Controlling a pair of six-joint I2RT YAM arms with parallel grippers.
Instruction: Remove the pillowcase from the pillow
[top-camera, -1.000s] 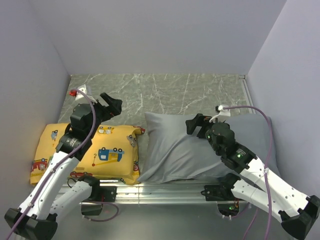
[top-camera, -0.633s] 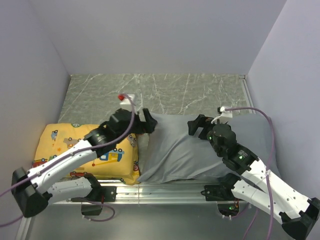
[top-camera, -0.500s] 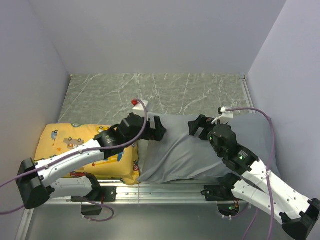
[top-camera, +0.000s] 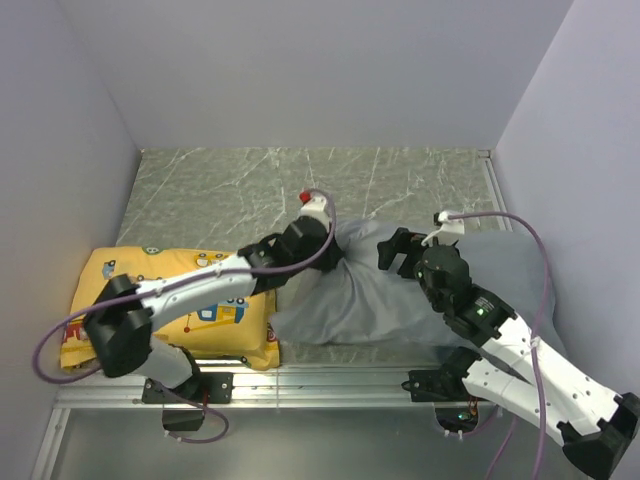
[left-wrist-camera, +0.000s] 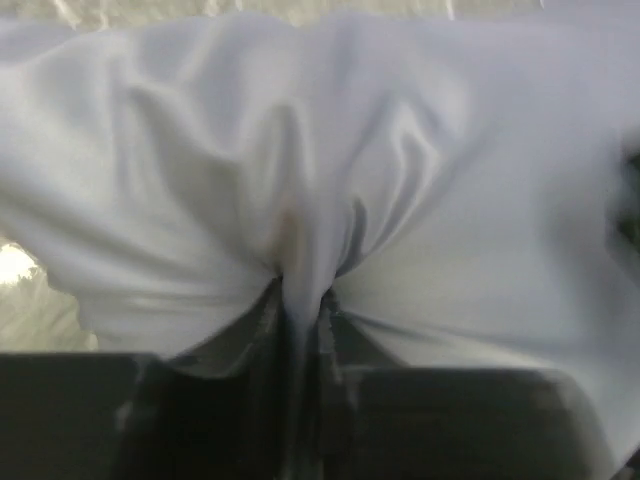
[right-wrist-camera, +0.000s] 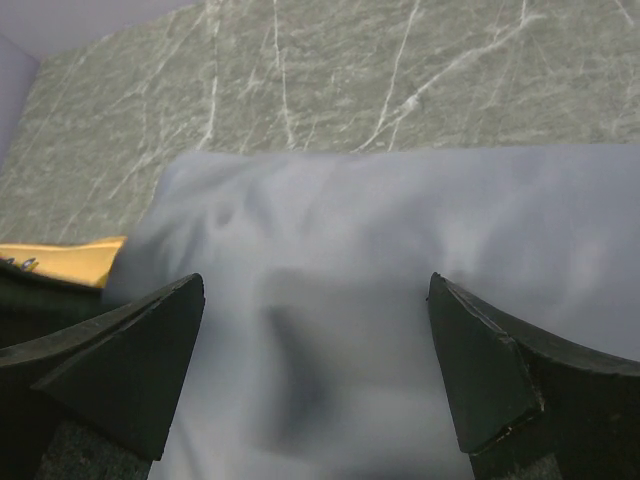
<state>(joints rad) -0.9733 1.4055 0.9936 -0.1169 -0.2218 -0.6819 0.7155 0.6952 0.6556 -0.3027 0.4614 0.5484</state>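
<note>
The grey pillowcase (top-camera: 375, 300) lies stuffed and wrinkled on the table's right half; the pillow inside it is hidden. My left arm reaches across from the left, and the left gripper (top-camera: 335, 262) is shut on a pinched-up fold of the pillowcase (left-wrist-camera: 450, 190) near its far left corner. In the left wrist view the fabric bunches into the closed left gripper (left-wrist-camera: 298, 300). My right gripper (top-camera: 392, 250) hovers open just above the pillowcase's middle. In the right wrist view the right gripper (right-wrist-camera: 315, 300) is spread wide over the grey pillowcase (right-wrist-camera: 360, 210), with nothing between its fingers.
A yellow cushion (top-camera: 165, 300) printed with cartoon vehicles lies left of the pillowcase, under my left arm; its corner (right-wrist-camera: 70, 262) shows in the right wrist view. Marble tabletop (top-camera: 250, 190) stretches behind. Walls close in on three sides. A metal rail (top-camera: 320, 385) runs along the near edge.
My left arm swung right from over the yellow cushion to the pillowcase and shut on a fold, bunching the cloth's left end. The right arm barely moved.
</note>
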